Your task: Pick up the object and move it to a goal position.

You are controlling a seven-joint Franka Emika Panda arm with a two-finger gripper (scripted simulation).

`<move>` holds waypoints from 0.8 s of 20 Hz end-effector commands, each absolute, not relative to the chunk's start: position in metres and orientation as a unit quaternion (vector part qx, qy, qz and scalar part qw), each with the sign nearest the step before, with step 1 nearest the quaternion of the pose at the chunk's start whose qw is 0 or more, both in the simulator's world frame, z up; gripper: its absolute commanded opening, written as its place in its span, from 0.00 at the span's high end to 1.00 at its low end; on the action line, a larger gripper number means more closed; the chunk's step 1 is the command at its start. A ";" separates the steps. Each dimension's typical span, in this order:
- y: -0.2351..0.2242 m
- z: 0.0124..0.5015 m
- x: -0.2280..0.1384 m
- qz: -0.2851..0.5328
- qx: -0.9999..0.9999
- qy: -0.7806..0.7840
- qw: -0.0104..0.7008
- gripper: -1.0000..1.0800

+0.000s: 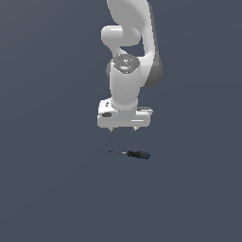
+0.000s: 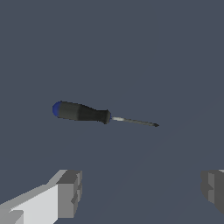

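Observation:
The object is a small screwdriver [image 1: 133, 153] with a thin dark shaft and a black handle ending in blue. It lies flat on the grey surface, its blue end toward the exterior view's right. My white gripper [image 1: 123, 129] hangs above it, apart from it, pointing down. In the wrist view the screwdriver [image 2: 85, 112] lies beyond my gripper [image 2: 142, 190], whose two grey fingertips [image 2: 70, 192] stand wide apart with nothing between them. The gripper is open.
A plain dark grey surface [image 1: 47, 189] fills both views. The white arm [image 1: 130, 42] rises from the gripper toward the top of the exterior view. No other objects or edges show.

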State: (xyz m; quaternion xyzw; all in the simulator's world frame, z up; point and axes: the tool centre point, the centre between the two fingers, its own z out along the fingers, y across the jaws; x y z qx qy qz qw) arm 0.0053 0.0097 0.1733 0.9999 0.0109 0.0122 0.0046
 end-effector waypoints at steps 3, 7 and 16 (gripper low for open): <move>0.010 0.173 0.005 0.012 1.000 0.012 0.004 0.04; 0.009 0.173 0.006 0.012 1.000 0.017 0.002 0.04; 0.009 0.172 0.006 0.012 1.000 0.022 0.000 0.04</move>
